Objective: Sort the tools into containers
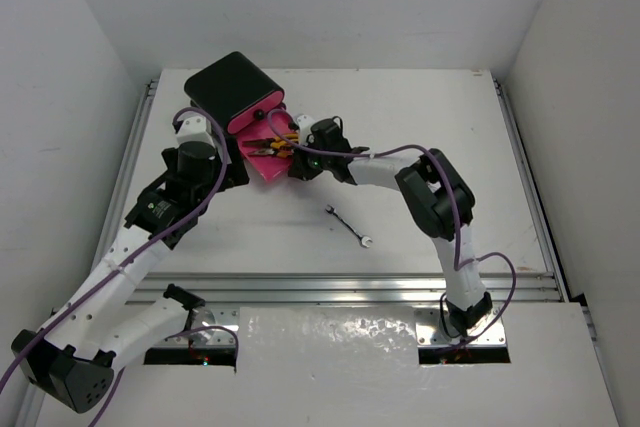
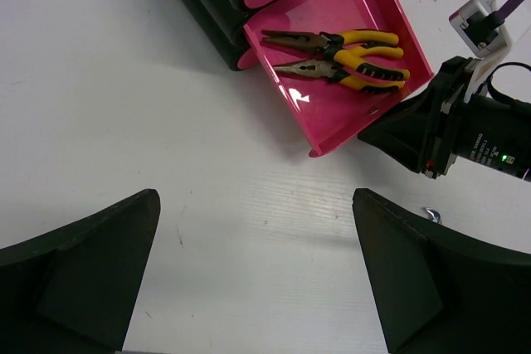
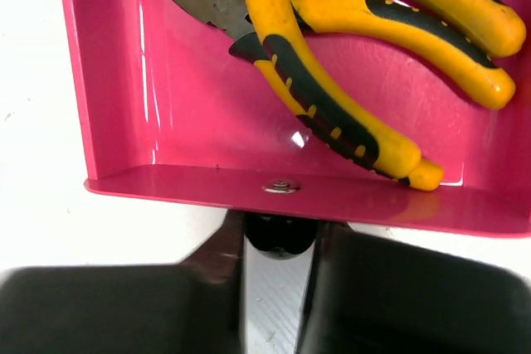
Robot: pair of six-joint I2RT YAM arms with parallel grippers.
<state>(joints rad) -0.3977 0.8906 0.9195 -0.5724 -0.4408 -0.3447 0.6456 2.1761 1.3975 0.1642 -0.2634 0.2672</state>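
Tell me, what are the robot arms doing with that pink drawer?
The right gripper pinches the knob of the open pink drawer, which holds two yellow-and-black pliers. The left gripper hovers open over the table, holding nothing. One silver wrench lies on the table, not yet sorted.

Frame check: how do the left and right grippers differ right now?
The left gripper is open, fingers spread wide; the right gripper is shut on a black knob. The left gripper hangs over bare table, touching nothing; the right gripper is at the front of the pulled-out pink drawer, which holds two pliers. Both have black fingers.
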